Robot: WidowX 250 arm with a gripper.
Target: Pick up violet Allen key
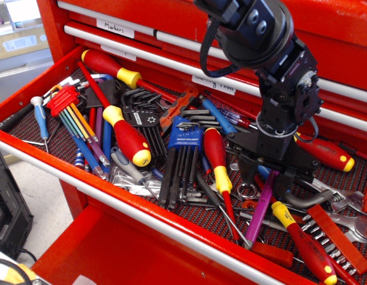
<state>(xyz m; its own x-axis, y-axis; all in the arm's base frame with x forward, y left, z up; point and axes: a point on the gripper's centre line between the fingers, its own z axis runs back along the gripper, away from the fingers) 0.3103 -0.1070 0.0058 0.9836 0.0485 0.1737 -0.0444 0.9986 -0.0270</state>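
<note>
The violet Allen key (259, 215) is a long magenta-violet hex bar lying in the open red tool drawer (29, 95), right of centre. It slants from under the gripper down toward the drawer's front edge. My black gripper (266, 184) is lowered over the key's upper end, with one finger (250, 177) to the left of the bar and one to the right. The jaws stand open around it, with a gap on both sides. The key's top end is hidden behind the gripper.
Red-and-yellow screwdrivers (218, 159) (303, 240) lie close on both sides of the key. A blue-holder hex set (184, 136), a rainbow hex set with a red holder (63, 100), a long blue hex bar (218, 116) and wrenches (344, 221) crowd the drawer.
</note>
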